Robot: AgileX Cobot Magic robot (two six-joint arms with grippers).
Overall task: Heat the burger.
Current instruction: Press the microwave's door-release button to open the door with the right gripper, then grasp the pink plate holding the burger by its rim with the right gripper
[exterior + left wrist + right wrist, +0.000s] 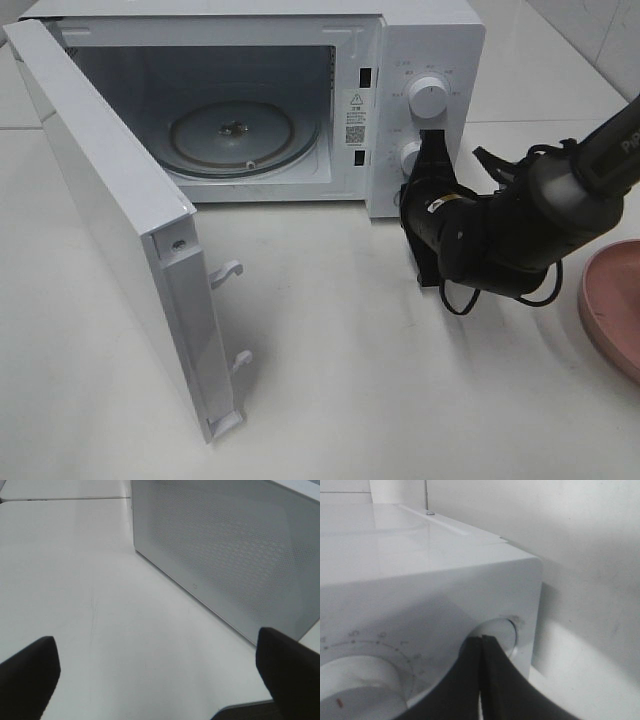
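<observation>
Bright light, soft shadow by door (100, 190), right wrist cam a little blurry.

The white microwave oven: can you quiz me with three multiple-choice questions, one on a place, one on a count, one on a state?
1. Where is the pink round plate? A) inside the oven B) on the table, right of the white microwave oven C) under the door
2. How many round white knobs are on its panel? A) two B) one C) four
3. How is the white oven door? A) shut B) taken off C) swung open
Answers: 1 B, it lies at the high view's right edge; 2 A, one above the other; 3 C, the glass turntable inside shows.
</observation>
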